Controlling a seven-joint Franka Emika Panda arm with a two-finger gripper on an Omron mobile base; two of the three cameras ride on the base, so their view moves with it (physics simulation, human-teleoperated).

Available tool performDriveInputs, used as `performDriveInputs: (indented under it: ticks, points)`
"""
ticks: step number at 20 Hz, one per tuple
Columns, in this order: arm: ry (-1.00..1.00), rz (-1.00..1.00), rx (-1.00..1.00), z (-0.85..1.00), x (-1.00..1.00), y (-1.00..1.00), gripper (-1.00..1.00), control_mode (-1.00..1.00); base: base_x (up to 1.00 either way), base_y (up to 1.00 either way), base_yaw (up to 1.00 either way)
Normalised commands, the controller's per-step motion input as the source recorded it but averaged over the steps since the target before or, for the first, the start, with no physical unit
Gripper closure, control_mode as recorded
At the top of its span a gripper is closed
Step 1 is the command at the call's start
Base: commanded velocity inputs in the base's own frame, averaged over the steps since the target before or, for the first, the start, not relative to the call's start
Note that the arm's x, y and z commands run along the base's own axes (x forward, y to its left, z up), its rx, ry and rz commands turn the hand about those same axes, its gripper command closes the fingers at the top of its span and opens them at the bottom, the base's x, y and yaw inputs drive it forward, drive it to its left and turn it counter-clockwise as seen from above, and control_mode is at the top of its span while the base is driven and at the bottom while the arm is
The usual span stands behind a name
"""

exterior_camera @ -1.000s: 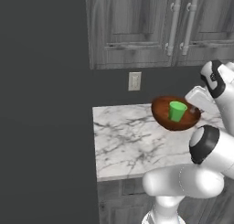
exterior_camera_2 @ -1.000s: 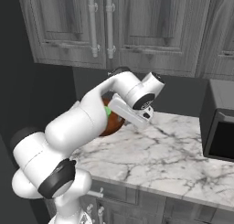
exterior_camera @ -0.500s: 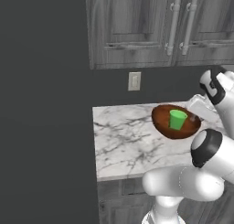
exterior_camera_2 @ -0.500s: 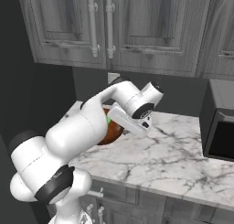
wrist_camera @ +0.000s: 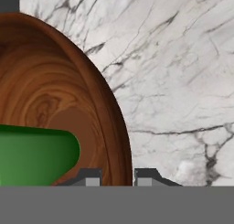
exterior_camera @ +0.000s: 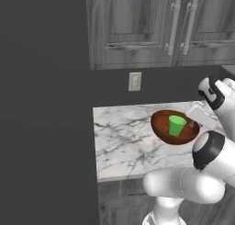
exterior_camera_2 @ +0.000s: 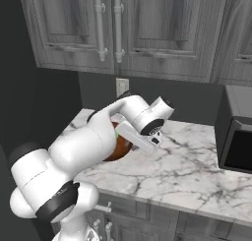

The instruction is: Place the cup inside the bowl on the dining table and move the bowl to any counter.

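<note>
Upper cabinets [exterior_camera: 151, 29] of grey wood with long metal handles hang on the dark wall above the work area. Counter [exterior_camera: 124, 141]: a white-grey veined marble top on grey cabinets, ending at its left edge beside the dark wall; a white wall outlet [exterior_camera: 134, 81] sits just above its back edge, and a dark appliance [exterior_camera_2: 236, 136] stands at its right end in the right base view. Robot arm [exterior_camera_2: 98, 136]: white with dark joints, reaching over the counter. Bowl [exterior_camera: 174, 127]: round, reddish-brown wood grain, over the left part of the counter; whether it rests on the marble or is held just above it cannot be told. Cup [exterior_camera: 176, 125]: bright green, inside the bowl, upright in the left base view. Gripper [wrist_camera: 118, 177]: its two finger tips pinch the bowl's rim, one inside the wall and one outside
</note>
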Motion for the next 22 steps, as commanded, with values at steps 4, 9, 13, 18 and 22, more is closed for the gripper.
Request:
performDriveInputs:
  ticks: [4, 9, 13, 18, 22]
  points:
    - [-0.08, -0.01, 0.00, -0.16, 0.00, 0.12, 1.00, -1.00, 0.00, 0.00, 0.00]
    - [-0.04, -0.02, 0.00, -0.14, 0.07, 0.21, 1.00, -1.00, 0.00, 0.00, 0.00]
    - [0.00, -0.02, -0.03, -0.03, 0.05, 0.18, 1.00, -1.00, 0.00, 0.00, 0.00]
    - [0.06, -0.01, -0.08, 0.00, 0.12, 0.15, 1.00, -1.00, 0.00, 0.00, 0.00]
    - [0.03, -0.02, -0.08, -0.02, 0.27, 0.09, 1.00, -1.00, 0.00, 0.00, 0.00]
